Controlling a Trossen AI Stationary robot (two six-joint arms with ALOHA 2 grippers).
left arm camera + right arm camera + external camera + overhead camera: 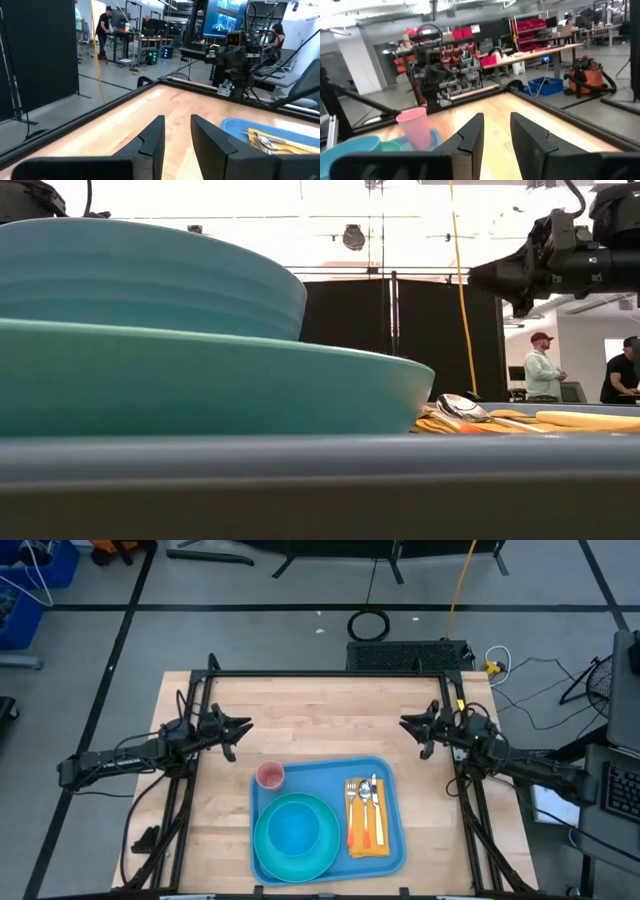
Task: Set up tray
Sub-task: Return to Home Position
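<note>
The light-blue tray [392, 778] lies flat on the table's near middle. On it rest a round teal plate [297, 832] with a bowl [140, 275], and a yellow-orange napkin [367, 828] carrying cutlery [366, 800]. A pink cup [270, 776] stands upright at the tray's far left corner. My left gripper [245, 727] hovers open above the table to the left of the tray. My right gripper [405, 723] hovers open at the far right, beyond the tray. Neither touches anything.
Bare wooden table [320, 710] stretches between both grippers and toward the far edge. A black frame rail [330, 673] borders the table. People [545, 368] stand in the room behind, well away from the table.
</note>
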